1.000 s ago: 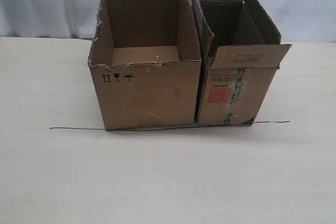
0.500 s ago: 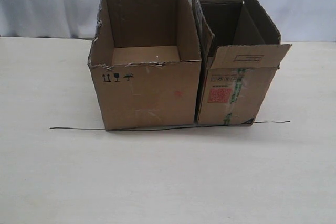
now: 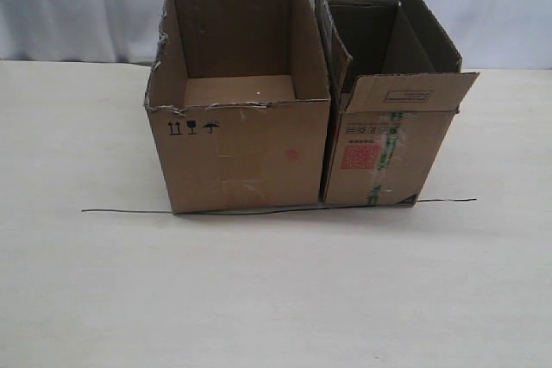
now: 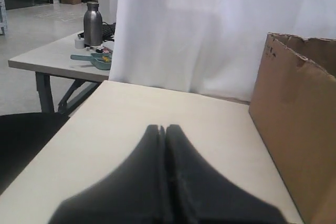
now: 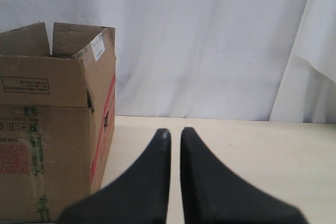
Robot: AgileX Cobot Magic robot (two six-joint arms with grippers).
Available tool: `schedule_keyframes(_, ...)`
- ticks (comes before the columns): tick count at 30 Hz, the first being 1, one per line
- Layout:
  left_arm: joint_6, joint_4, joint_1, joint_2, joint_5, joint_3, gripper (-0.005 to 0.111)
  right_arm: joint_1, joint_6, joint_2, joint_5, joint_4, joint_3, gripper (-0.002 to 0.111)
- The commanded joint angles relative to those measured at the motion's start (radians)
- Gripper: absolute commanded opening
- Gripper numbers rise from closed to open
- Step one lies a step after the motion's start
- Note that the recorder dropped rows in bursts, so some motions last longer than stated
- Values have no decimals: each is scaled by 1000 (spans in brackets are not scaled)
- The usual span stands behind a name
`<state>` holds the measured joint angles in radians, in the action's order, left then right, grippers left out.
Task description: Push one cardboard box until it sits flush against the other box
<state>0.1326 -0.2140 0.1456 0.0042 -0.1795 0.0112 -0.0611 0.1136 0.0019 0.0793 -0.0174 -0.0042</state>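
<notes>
Your cardboard box (image 3: 237,157) touches the other box (image 3: 384,157) at its three o'clock. Your left gripper (image 4: 163,128) is clamped empty, right gripper (image 5: 175,131) barely parted.

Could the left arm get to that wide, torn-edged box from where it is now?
Probably yes. The left tool, shut and empty, hangs over bare table with the cardboard box close by its side, and nothing lies between them.
</notes>
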Motion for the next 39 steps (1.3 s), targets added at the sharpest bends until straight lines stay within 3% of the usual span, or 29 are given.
schedule_keyframes(1,-7,-16,-57,-4,35,-11,0,0,1,-2,1,-4,4,5)
schedule_keyframes(8,-14,88,-214,-4,43,-11,0,0,1,-2,1,-4,4,5)
schedule_keyframes(39,-59,153,-214,-4,75,-11,0,0,1,-2,1,-4,4,5)
